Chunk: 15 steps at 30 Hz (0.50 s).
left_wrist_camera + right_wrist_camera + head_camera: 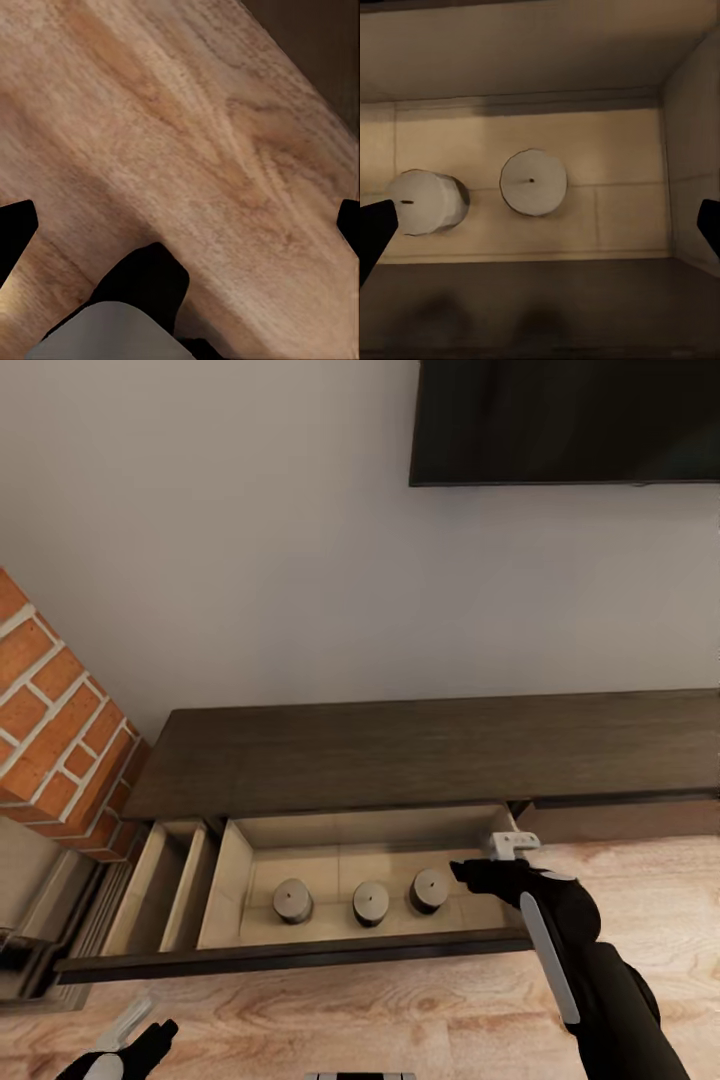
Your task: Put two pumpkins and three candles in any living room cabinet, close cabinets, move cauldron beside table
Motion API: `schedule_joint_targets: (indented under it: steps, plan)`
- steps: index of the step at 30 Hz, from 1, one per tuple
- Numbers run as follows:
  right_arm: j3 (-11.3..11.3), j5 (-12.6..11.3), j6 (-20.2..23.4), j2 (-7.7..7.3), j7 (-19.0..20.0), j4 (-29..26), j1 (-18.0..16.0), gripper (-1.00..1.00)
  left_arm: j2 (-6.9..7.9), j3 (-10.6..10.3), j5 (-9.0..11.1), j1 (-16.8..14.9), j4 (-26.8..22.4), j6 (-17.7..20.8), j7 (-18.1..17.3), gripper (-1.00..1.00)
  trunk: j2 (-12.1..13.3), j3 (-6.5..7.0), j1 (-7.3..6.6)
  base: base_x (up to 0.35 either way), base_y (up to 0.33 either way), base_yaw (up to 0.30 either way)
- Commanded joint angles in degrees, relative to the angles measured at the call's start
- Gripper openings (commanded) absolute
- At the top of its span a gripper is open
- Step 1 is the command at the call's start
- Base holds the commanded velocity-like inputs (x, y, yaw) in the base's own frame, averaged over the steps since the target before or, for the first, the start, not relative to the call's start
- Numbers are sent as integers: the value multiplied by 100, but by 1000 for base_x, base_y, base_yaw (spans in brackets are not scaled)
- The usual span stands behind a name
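- Right tool [478,872] hung wide open, empty, over the pulled-out drawer of the long dark-brown wooden cabinet [430,745].
- Three stubby grey candles [371,902] stood below it in a row.
- Left tool [135,1032] gaped over the wood floor [187,135].

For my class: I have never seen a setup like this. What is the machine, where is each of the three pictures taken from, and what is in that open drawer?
This is a simulated two-armed robot on wheels. The big picture comes from a camera on its head, looking down at a low cabinet below a wall screen, beside a brick column. One drawer is pulled out, with three candles standing in a row inside. The right gripper hovers over the drawer's end, jaws open, holding nothing. Its wrist camera looks straight down on two candles. The left gripper hangs low with jaws open; its wrist camera sees wooden floor.
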Motion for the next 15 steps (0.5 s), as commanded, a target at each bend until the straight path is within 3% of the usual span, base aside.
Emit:
schedule_joint_targets:
  steps: [1,4,5,7,8,12,15]
  plan:
    - [-20,0,1,-10,79,-28,17,100,-24,-2,-5,-112,144,16,-33,100,42,18,-23,0,0,0]
    - [-241,-1,11,-272,562,-92,21,100,-106,-6,-20,-616,798,72,-194,100,162,72,-89,0,0,0]
    - [-365,-1,19,-469,810,-108,-16,100,-127,-7,-27,-840,1092,88,-306,100,202,90,-111,0,0,0]
    - [-513,-3,73,-675,1079,-119,-69,100,-139,-7,-32,-1047,1385,96,-463,100,282,126,-154,0,0,0]
    - [-717,-3,232,-865,1446,-125,-116,100,-147,-6,-36,-1269,1704,100,-703,100,322,144,-176,0,0,0]
    - [-1159,-2,434,-1144,2418,-134,-192,100,-179,-2,-45,-1715,2320,17,-1350,100,443,198,-242,0,0,0]
    - [-1279,-2,434,-1211,2717,-136,-211,100,-243,-4,-62,-1943,2482,-389,-1564,100,443,198,-242,0,0,0]
